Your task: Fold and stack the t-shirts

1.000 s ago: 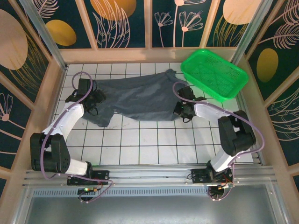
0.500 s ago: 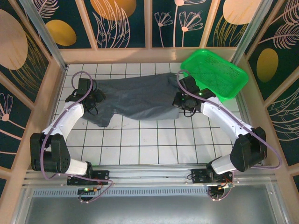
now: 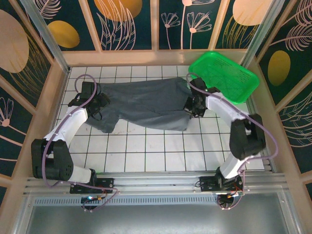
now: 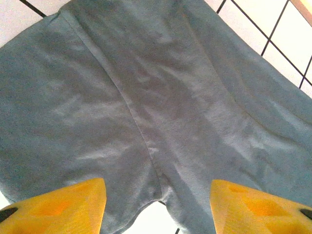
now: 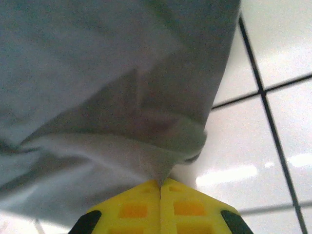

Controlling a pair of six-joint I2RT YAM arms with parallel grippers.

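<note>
A dark slate-grey t-shirt (image 3: 146,103) is spread across the white tiled tabletop (image 3: 146,146), to the left of the green basket (image 3: 224,77). Its right end is found just beside the basket's near-left corner, and its other end is stretched well away from the basket. The cloth is laid mostly flat, with shallow creases, and one part is trailed toward the near side at the end farthest from the basket.

The right jaws are placed at the t-shirt's end nearest the basket, close to that same near-left corner. In the right wrist view the two yellow fingers (image 5: 136,207) are seen pressed together with no gap, and a bunched fold of the shirt's edge is pinched at their tips, so that the cloth is drawn up into a point there.

The left jaws are held over the end of the t-shirt farthest from the basket. In the left wrist view they are seen spread wide, one yellow fingertip (image 4: 58,204) at each lower corner; grey cloth with a seam is lain between and beyond them, and nothing is gripped
</note>
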